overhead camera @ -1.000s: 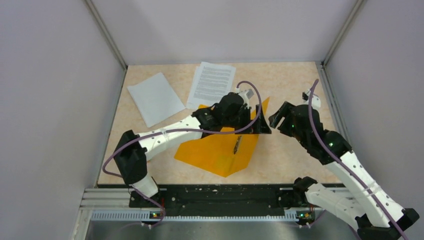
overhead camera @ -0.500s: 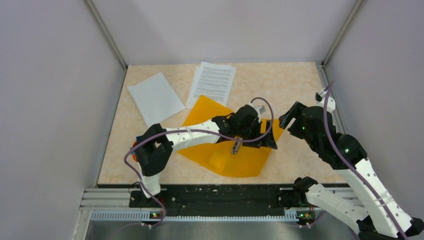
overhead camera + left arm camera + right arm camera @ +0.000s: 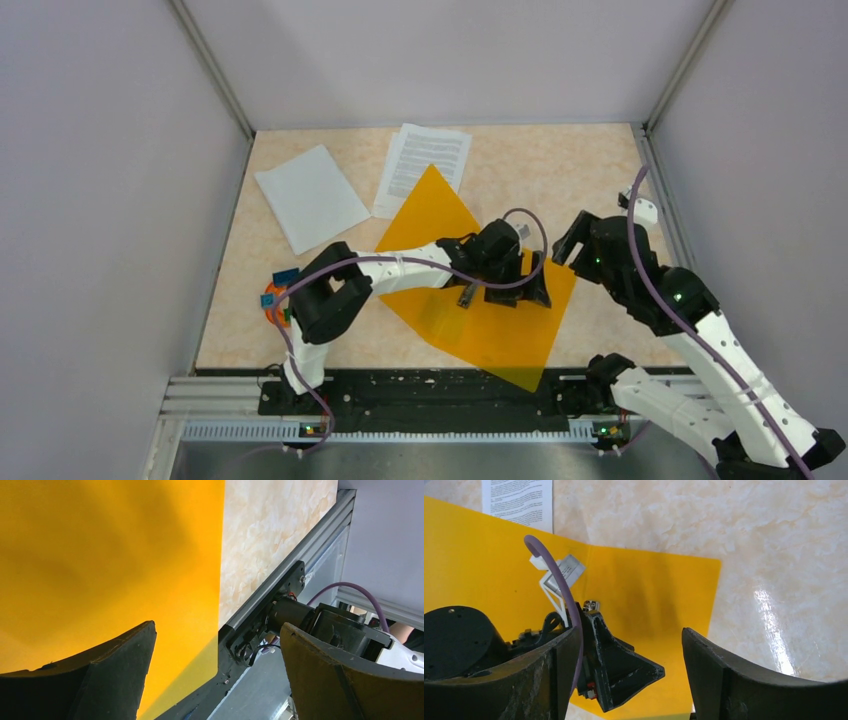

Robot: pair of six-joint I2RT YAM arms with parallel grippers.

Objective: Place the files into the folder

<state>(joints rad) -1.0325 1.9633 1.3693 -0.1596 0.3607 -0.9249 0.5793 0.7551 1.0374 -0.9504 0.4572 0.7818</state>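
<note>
I saw the orange folder (image 3: 497, 330) lying on the marbled beige table (image 3: 590, 170), with grey walls (image 3: 100, 200) around it. My left gripper (image 3: 217, 626) and right gripper (image 3: 630, 630) both stood spread, holding nothing.

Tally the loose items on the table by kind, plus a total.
Printed paper sheets: at least 2
Blank paper sheet: 1
Translucent orange folder: 1
Small toy blocks: partly hidden, count unclear
Total: at least 4, plus the blocks

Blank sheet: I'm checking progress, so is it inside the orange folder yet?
No, the blank sheet lies bare on the table at far left, apart from the orange folder.
</note>
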